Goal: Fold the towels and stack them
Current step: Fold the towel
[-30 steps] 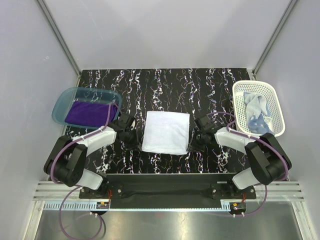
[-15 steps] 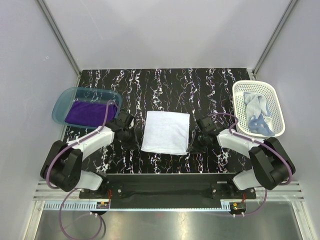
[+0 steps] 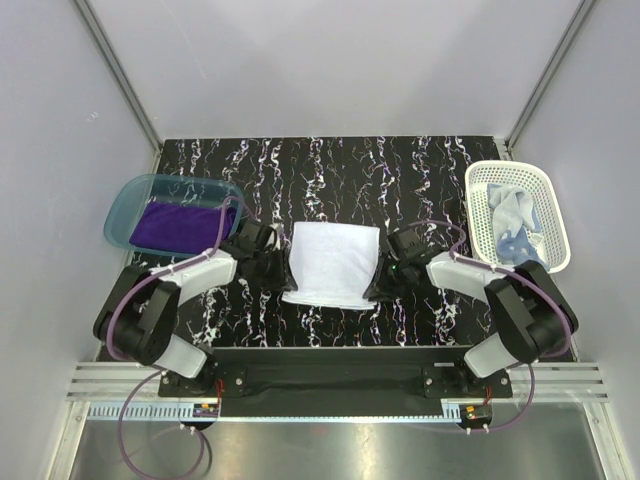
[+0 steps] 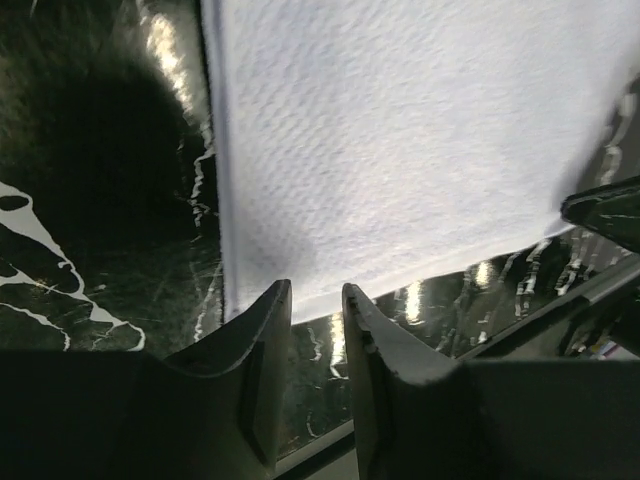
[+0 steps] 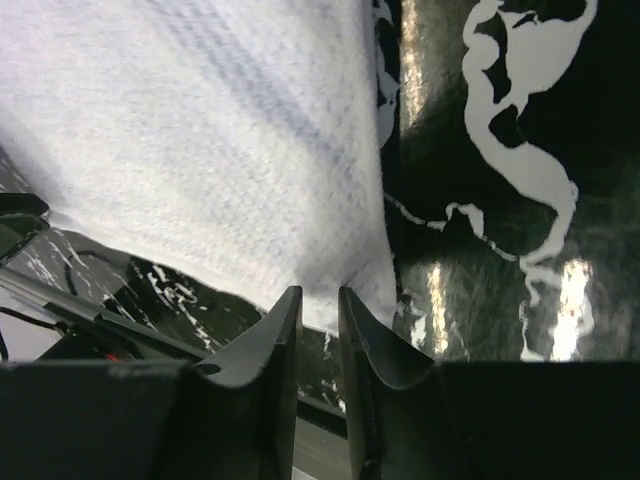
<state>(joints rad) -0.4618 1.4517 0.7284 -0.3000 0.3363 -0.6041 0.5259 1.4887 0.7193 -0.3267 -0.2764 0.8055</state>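
The white towel lies spread on the black marbled table between my two arms. My left gripper is at its near left corner; in the left wrist view the fingers stand nearly together on the towel's edge. My right gripper is at the near right corner; in the right wrist view its jaws pinch the towel, which puckers at the tips. The purple towel lies in the teal tray. The light blue towel lies crumpled in the basket.
The translucent teal tray stands at the left edge of the table. The white mesh basket stands at the right edge. Grey walls close in the table on three sides.
Both grippers have moved inward onto the white towel's near corners. The towel's near edge lies about where it was.
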